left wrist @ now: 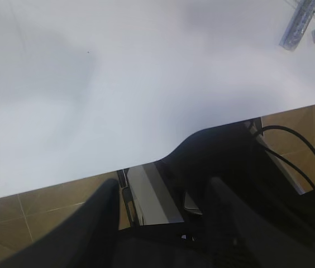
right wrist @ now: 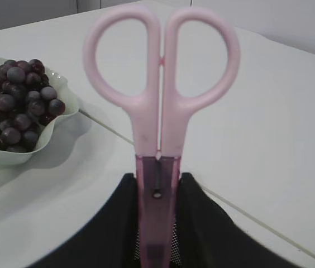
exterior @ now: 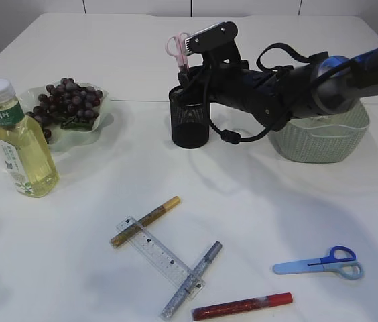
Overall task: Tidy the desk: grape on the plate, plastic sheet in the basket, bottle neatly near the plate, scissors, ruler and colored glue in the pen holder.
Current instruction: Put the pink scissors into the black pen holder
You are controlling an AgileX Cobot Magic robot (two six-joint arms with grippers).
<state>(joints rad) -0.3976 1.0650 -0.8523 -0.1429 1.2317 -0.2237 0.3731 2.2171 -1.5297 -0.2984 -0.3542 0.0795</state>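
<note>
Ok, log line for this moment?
right gripper: shut on pink scissors | over pen holder | blue scissors, ruler: on table

White table (brown tiled floor past its edge).

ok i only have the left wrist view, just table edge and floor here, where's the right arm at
Observer: The right gripper is clamped on the pink scissors, handles up, blade end at the black pen holder.
Operator: any other scissors out
Observer: Yes, blue scissors lie flat on the table, front right in the exterior view.
Operator: and the ruler
Observer: The clear ruler lies on the table crossing the silver glue pen, not in the holder.
</note>
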